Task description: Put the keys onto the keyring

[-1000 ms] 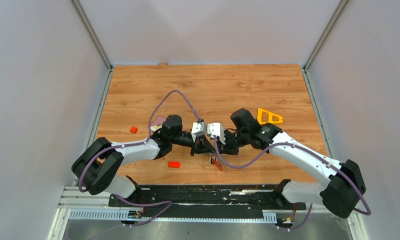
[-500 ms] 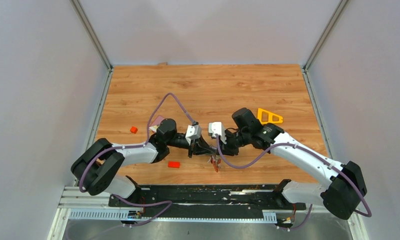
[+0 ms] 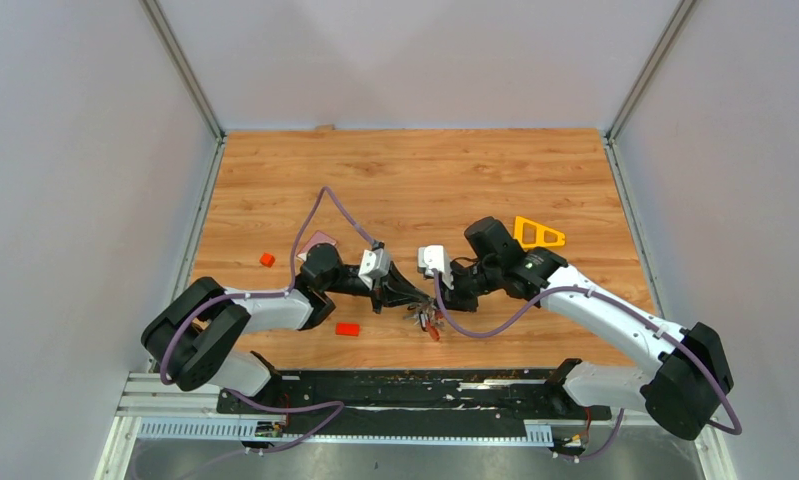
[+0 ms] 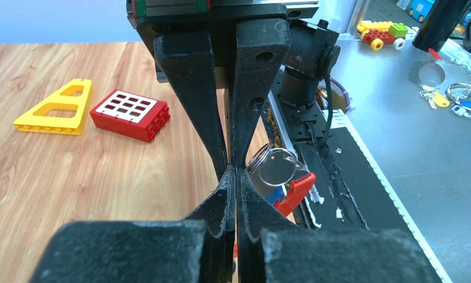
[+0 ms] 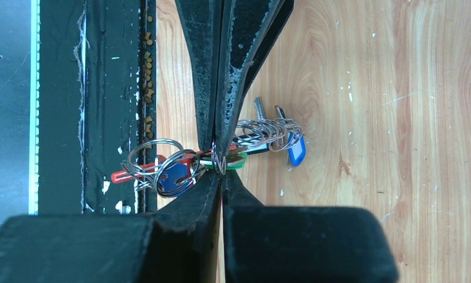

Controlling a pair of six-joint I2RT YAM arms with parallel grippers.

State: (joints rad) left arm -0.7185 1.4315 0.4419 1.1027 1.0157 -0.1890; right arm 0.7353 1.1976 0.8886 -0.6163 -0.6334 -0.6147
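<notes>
The keyring [image 3: 427, 322] is a small bunch of metal rings with a red strap, held well above the table between both grippers. My left gripper [image 3: 413, 299] and right gripper [image 3: 441, 300] meet tip to tip, both shut. In the right wrist view my right gripper [image 5: 220, 170] pinches a wire ring beside a green-tagged key [image 5: 236, 162]. The rings [image 5: 162, 166], the red strap [image 5: 125, 175] and a blue tag [image 5: 296, 151] spread to either side. In the left wrist view my left gripper [image 4: 233, 171] is shut beside the rings [image 4: 274, 167]; what it pinches is hidden.
A yellow triangular piece [image 3: 538, 233] lies behind the right arm. A red studded brick [image 4: 129, 115] lies next to it. A small orange block [image 3: 267, 259] and a red block [image 3: 348, 328] lie near the left arm. A black rail [image 3: 415, 385] runs along the near edge.
My left arm has stretched out flatter, its wrist shifting left. The bunch and the right gripper have stayed almost in place.
</notes>
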